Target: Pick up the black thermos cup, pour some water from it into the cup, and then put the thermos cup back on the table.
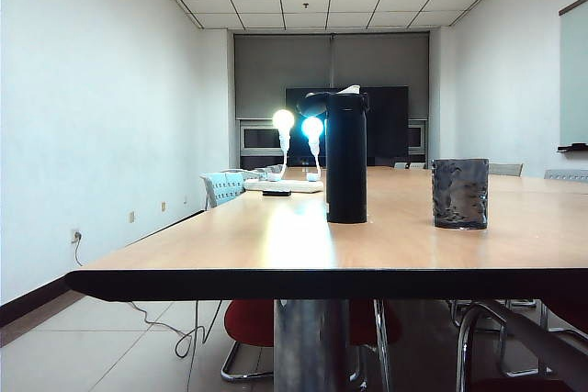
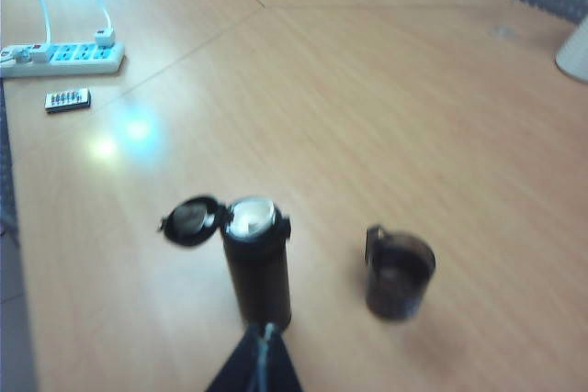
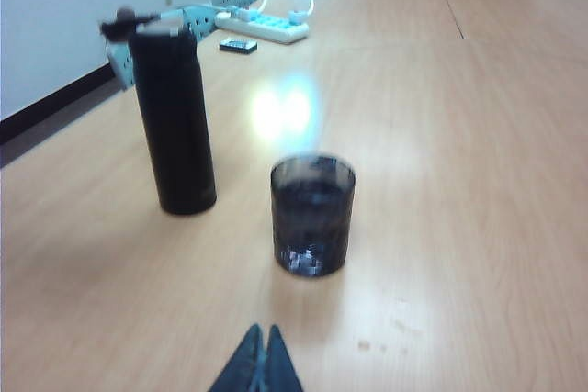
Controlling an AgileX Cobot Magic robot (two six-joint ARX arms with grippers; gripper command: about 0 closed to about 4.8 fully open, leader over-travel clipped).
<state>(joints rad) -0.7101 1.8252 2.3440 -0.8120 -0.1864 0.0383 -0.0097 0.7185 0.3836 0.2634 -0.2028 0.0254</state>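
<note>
Black thermos cup (image 1: pixel 346 158): stands upright on the table (image 1: pixel 276 245), flip lid hinged open to one side and the whitish spout exposed; in the left wrist view (image 2: pixel 257 268) its open mouth faces up, the lid hanging off beside it.

Cup (image 1: pixel 459 193): the short dark grey tumbler stands upright near the thermos, apart from it and not touching, to its right in the exterior view; the right wrist view (image 3: pixel 312 215) shows it closest to that camera, the flask (image 3: pixel 175 121) further back.

Left gripper (image 2: pixel 262 360): seen only in its own wrist view, hanging above the table just short of the thermos's base; the dark fingers are pressed together to a point with most likely something thin between them.

Right gripper (image 3: pixel 262 364): seen only in its own wrist view, over bare tabletop short of the tumbler; its fingers meet tip to tip and grip nothing.

Table: a long light-brown wooden top with a dark edge band on a metal column leg.

Far end: a white power strip (image 1: pixel 283 186) carries two glowing plug-in lamps (image 1: pixel 283 120), with a small black remote (image 1: pixel 276 193) lying beside it.

Below the table: red-seated chairs (image 1: pixel 253 320).
</note>
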